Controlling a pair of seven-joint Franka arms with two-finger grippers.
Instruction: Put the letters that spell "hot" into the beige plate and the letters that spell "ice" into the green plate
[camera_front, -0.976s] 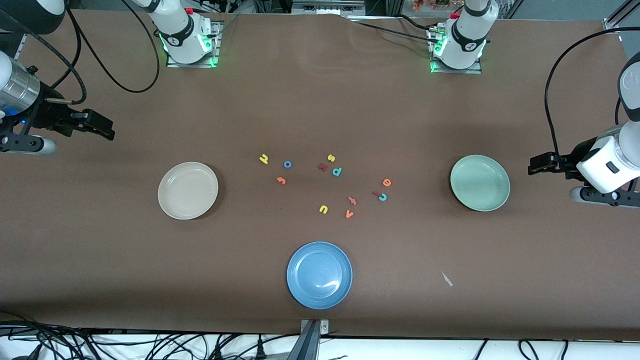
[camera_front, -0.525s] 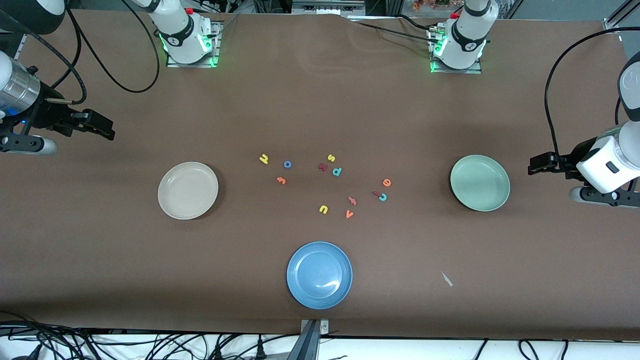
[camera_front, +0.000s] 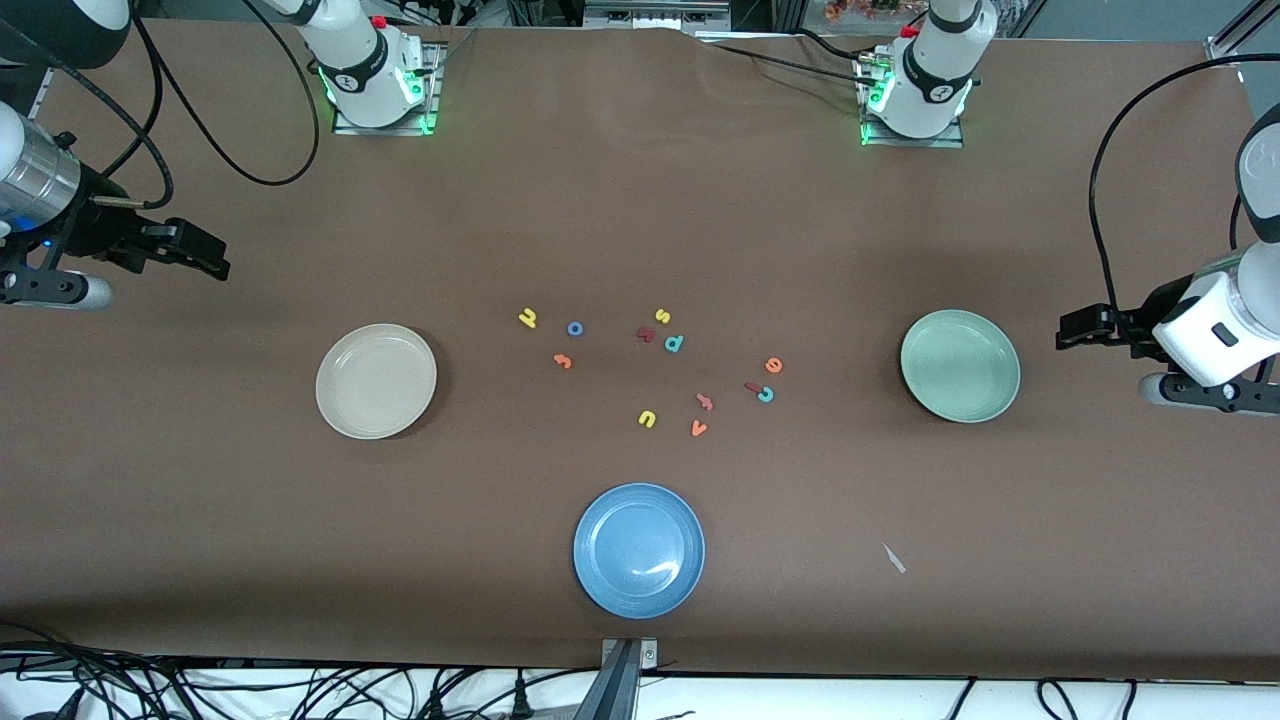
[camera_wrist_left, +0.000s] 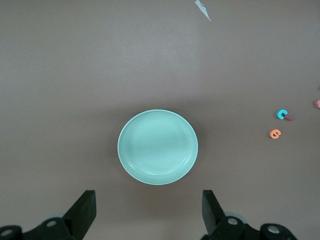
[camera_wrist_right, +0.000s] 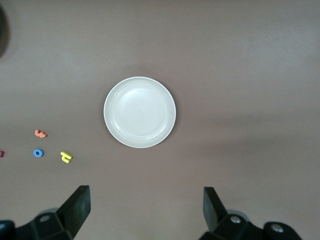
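Loose foam letters h, o, c, e lie readable on the table.

Brown matte desk filled nearly the whole front view, w/ a slight ripple in its cover near top center. Even overhead light, soft shadows. Along the bottom edge, a white strip w/ tangled black cables, esp. lower left. A metal bracket sat at bottom center. Small white scrap lay on the desk, lower right of center. Top edge: dark clutter, metal framing at upper right.
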